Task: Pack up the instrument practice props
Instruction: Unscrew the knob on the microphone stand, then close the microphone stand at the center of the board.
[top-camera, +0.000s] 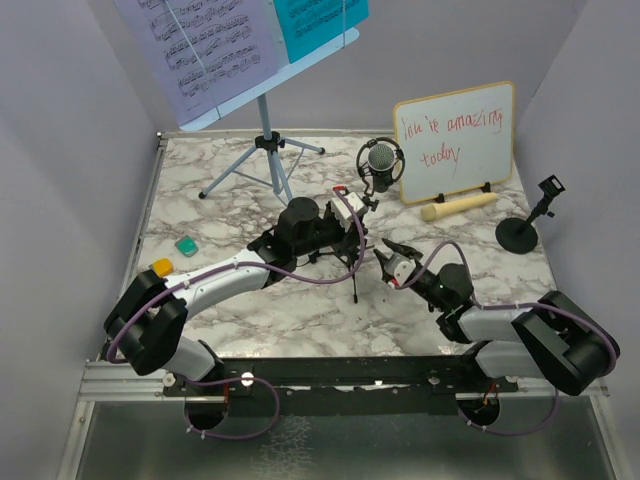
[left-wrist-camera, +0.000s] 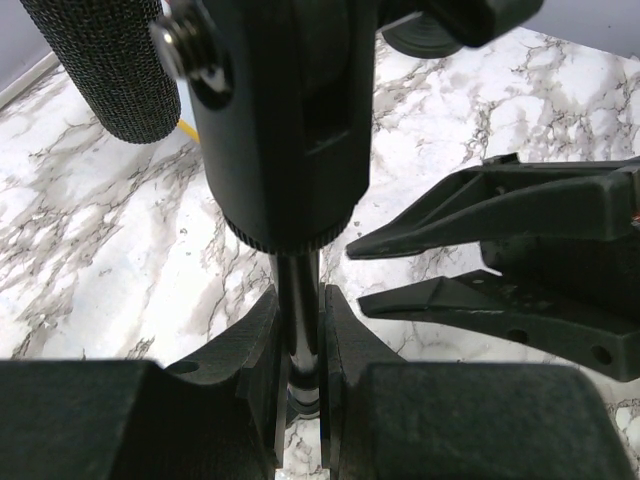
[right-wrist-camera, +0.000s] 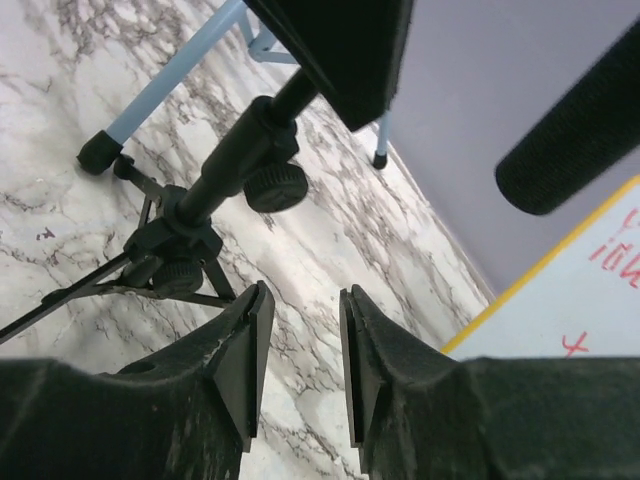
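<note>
Packing the mic: left hand clamps its pole; right hand, open at 4 o'clock, should fold the tripod.

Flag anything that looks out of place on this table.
The cream handheld microphone lies flat on the table before the whiteboard, apart from its black round-base pole, which stands empty at the right. Nothing looks spilled or broken.

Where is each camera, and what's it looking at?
Top external: above and behind, looking down at the marble table; left arm and right arm show.
Left wrist: on the left gripper, fingers clamped on the black studio microphone pole.
Right wrist: on the right gripper, open fingers facing that microphone's small tripod.
All three show the microphone.
</note>
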